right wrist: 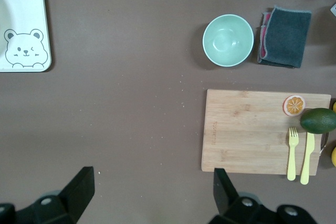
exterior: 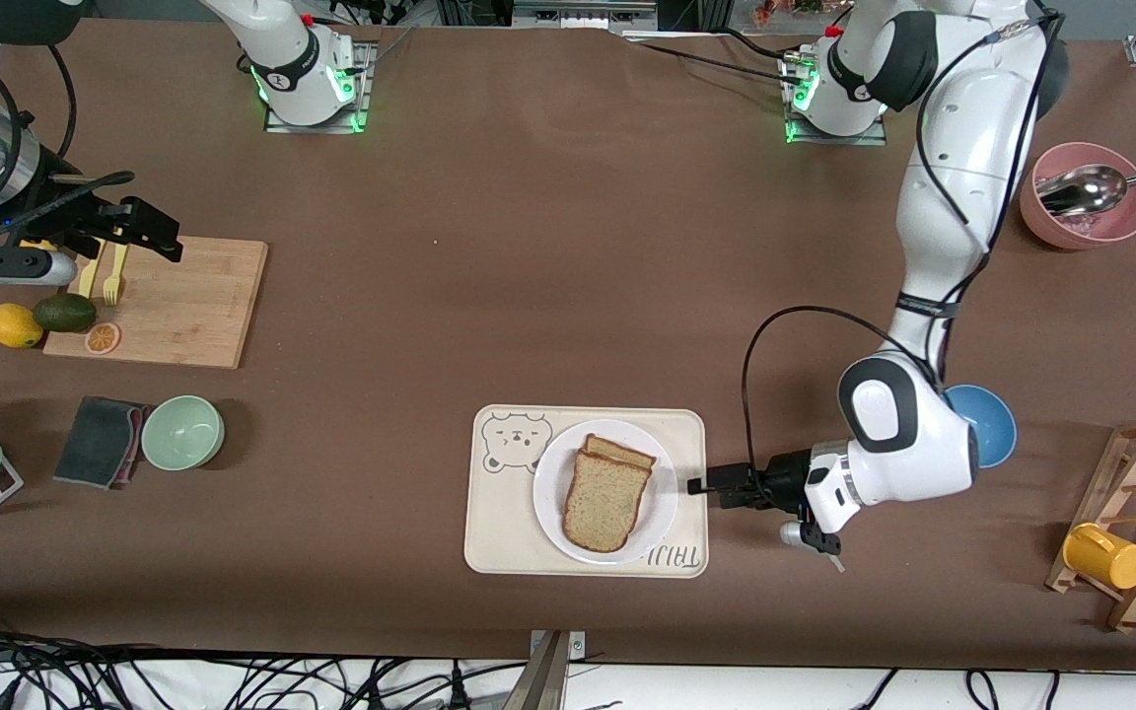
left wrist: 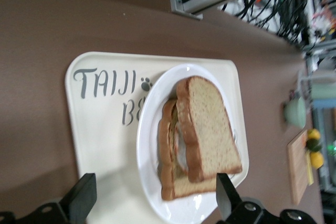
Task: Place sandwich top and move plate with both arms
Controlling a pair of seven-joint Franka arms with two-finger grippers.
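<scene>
While the sandwich top (exterior: 607, 501) is lying on the stacked sandwich on the plate (exterior: 662, 513), the left end effector (exterior: 694, 485) is hanging just beside the plate's rim at the edge of the cream tray (exterior: 489, 532), its fingers (left wrist: 81, 199) standing wide apart and holding nothing. The right end effector (exterior: 172, 247) is waiting over the cutting board (exterior: 193, 306) at the right arm's end of the bench (exterior: 529, 247), its fingers equally wide and empty, well apart from the plate.

Judging from the pictures, the risk is sitting in the lift to come. The top slice is resting skewed on the filling, overhanging the lower slice toward the front camera, so a tilted or jerky carry could be sliding it off. With only the left arm at the small plate, an uneven lift could be tipping the plate or dragging it across the tray. A thin rim lying flat on the tray is also offering little purchase, and a pinch that is missing it could be nudging the plate instead.

The top slice is looking like light-brown wholemeal bread, speckled, with a darker crust and a rounded end. The plate is showing plain white and round, only a little wider than the bread.
</scene>
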